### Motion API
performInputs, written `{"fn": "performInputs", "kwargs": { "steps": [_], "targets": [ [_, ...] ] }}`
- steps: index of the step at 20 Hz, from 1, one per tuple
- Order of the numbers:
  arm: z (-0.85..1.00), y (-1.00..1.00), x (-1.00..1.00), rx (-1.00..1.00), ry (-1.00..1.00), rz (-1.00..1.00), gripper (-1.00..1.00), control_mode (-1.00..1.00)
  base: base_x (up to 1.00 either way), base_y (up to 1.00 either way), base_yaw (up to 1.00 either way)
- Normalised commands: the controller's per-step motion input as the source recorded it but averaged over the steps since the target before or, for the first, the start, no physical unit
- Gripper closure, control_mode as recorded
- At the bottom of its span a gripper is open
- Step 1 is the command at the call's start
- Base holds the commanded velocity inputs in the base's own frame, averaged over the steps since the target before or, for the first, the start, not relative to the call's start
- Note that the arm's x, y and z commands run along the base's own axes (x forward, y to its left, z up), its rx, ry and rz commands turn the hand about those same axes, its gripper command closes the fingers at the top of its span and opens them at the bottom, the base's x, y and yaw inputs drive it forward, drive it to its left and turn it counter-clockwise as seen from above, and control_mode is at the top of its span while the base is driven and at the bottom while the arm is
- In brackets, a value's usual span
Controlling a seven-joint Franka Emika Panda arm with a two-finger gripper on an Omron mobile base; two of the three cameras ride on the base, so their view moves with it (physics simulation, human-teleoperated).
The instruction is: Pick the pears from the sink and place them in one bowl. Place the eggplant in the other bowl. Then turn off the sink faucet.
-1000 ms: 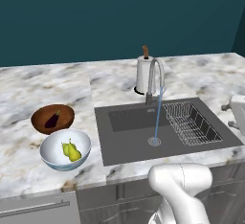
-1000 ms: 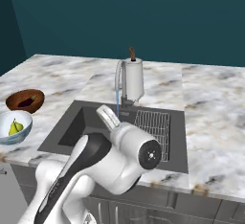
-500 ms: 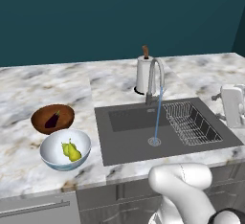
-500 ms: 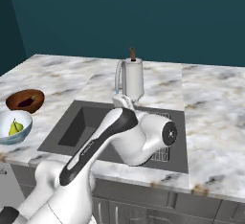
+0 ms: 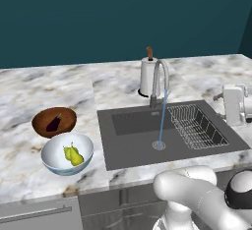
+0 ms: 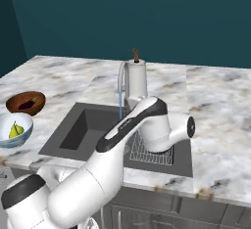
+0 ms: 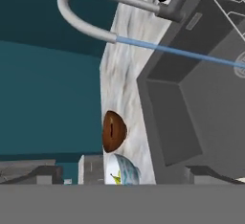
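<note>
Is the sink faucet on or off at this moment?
On. A thin blue stream runs from the sink faucet spout down to the drain.

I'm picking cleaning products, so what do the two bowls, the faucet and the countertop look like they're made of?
Brown bowl: probably wood, reddish-brown and matte.
Larger bowl: likely glazed ceramic, smooth white inside, pale blue outside.
Faucet: seemingly brushed metal, plain grey gooseneck.
Countertop: looks like polished marble, white with grey-brown veining, possibly imitation.
</note>
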Motion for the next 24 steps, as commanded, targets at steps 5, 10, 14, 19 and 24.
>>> {"fn": "performInputs", "kwargs": {
  "steps": [5, 10, 14, 19, 24],
  "targets": [
    [-0.10, 0.00, 0.35, 0.07, 0.14, 0.02, -1.00, -1.00, 0.00, 0.00, 0.00],
    [-0.05, 0.00, 0.08, 0.25, 0.13, 0.00, -1.00, -1.00, 0.00, 0.00, 0.00],
    [-0.01, 0.00, 0.01, 0.25, 0.20, -0.04, -1.00, -1.00, 0.00, 0.00, 0.00],
    [0.00, 0.01, 0.31, 0.05, 0.48, 0.00, -1.00, -1.00, 0.00, 0.00, 0.00],
    [0.00, 0.03, 0.47, -0.02, 0.59, 0.00, -1.00, -1.00, 0.00, 0.00, 0.00]
  ]
}}
